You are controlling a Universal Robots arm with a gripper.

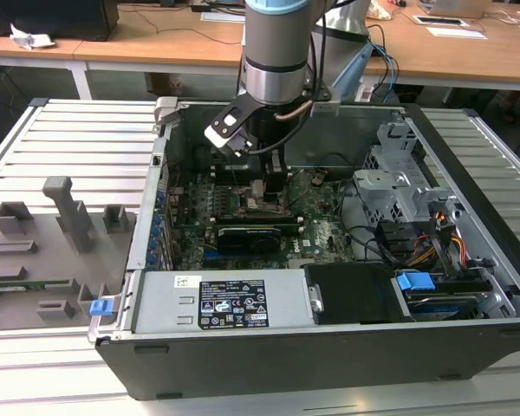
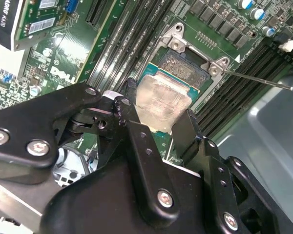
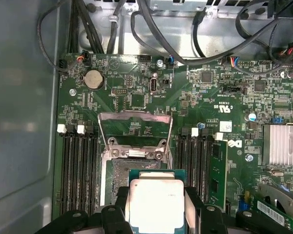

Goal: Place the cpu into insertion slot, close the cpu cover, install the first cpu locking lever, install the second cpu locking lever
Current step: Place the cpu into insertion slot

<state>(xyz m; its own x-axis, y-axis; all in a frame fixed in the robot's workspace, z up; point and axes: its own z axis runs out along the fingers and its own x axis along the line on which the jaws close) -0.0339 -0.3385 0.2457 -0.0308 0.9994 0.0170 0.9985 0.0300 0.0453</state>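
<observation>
Exterior view: slatted table (image 1: 69, 139), wooden desks (image 1: 156, 48) behind | first wrist view: jaws hold cpu (image 3: 156, 204) above insertion slot (image 3: 118, 180).

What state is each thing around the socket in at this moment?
gripper, shut on the cpu.
cpu, held over the insertion slot, not seated.
insertion slot, uncovered and empty.
cpu cover, swung open, standing up.
locking lever, released, sticking out free.
computer case, side open.

cpu (image 3: 156, 202): silver, level, gripped over insertion slot (image 3: 118, 181) | cpu cover (image 3: 135, 116): hinged open
</observation>
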